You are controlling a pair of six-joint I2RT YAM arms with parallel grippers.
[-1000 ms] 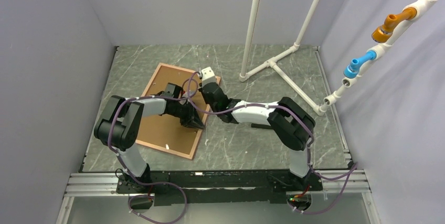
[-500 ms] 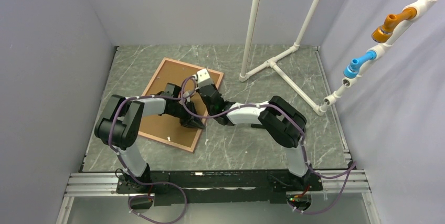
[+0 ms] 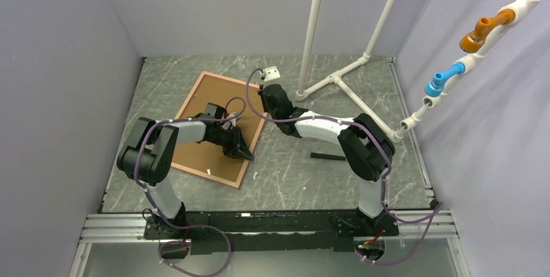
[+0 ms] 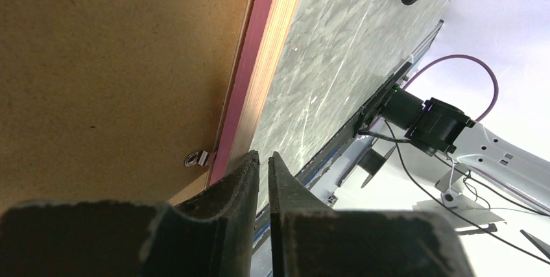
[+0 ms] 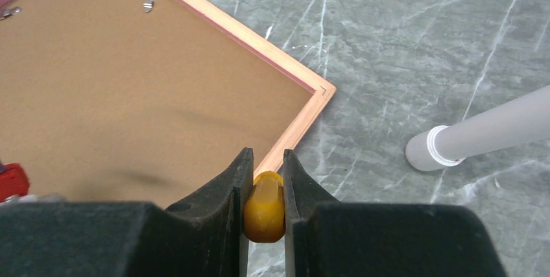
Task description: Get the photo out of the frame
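The frame (image 5: 228, 27) lies face down on the marbled grey table (image 5: 402, 43), its long axis running from 1 o'clock to 7 o'clock in the top view. The photo is therefore hidden under the brown backing board (image 5: 130, 95) and cannot be seen. The left gripper (image 4: 260, 160) is the nearer one. Its jaws are pressed almost together with nothing visible between them, tips low at the frame's 3 o'clock long edge, beside a small metal clip (image 4: 194, 158). The right gripper (image 5: 264, 155) hangs near the frame's far corner, clamped on a rounded yellow piece (image 5: 264, 205); from it the board spreads toward 10 o'clock in its wrist view. The coming move likely turns on reaching the clips that pin the board. The frame is a thin flat strip, pink with pale wood at the rim. The board is matte, grainy and flat, and the clips are tiny and shiny. A black tool (image 3: 327, 156) lies well apart, at 3 o'clock.
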